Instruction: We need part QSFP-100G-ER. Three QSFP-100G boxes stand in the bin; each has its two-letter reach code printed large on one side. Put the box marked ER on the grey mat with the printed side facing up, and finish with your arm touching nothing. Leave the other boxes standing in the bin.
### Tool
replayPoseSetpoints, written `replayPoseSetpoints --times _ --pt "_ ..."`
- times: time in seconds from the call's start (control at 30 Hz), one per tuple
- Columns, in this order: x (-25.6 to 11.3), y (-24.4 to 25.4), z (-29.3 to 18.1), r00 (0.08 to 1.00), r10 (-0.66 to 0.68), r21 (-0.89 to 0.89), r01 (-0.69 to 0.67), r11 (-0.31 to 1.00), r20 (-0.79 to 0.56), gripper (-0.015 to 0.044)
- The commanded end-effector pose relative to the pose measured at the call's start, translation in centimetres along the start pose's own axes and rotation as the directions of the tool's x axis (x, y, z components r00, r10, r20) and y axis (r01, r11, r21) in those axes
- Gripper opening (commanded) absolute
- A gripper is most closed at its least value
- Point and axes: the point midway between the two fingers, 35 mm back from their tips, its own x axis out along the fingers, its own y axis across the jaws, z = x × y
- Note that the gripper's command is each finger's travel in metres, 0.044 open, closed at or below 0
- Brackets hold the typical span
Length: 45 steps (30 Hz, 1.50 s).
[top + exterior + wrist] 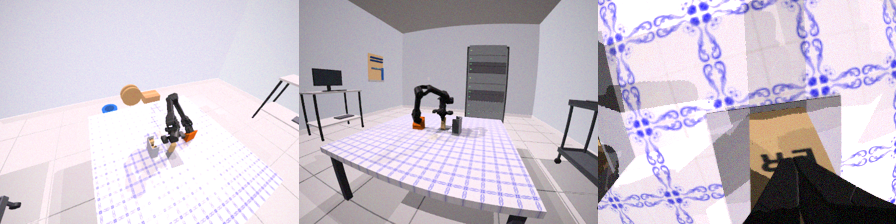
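Note:
The tan ER box (172,147) (443,124) (783,127) stands on end on the grey mat (177,162) (828,131), outside the bin. Its printed side faces sideways; the dark letters ER show in the wrist view, partly behind the fingers. My gripper (172,141) (443,116) (792,167) is shut and empty, at the top of the box. Whether the fingertips touch it, I cannot tell. The grey bin (153,152) (456,127) stands upright beside the mat, with tan boxes (151,141) inside; their letters do not show.
The orange block (190,136) (418,126) is at my arm's base. The bin's tall walls are close to my gripper. A blue bowl (109,108), wooden discs (131,95) and a wooden block (151,96) are beyond the far table edge.

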Motion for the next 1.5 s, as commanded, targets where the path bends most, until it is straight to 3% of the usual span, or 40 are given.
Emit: replayPoseSetpoints --times 0.0,0.7,0.93,1.47 --pt "0.1 -0.1 -0.9 1.0 -0.004 0.002 0.004 1.0 -0.001 0.0" --pt "0.0 0.0 -1.8 1.0 0.0 -0.001 0.0 1.0 -0.001 0.0" --pt "-5.6 -0.9 -2.1 0.969 0.229 0.022 -0.228 0.974 -0.091 0.0" --pt "-5.4 -0.7 -2.3 0.973 0.213 0.016 -0.212 0.977 -0.092 0.0"
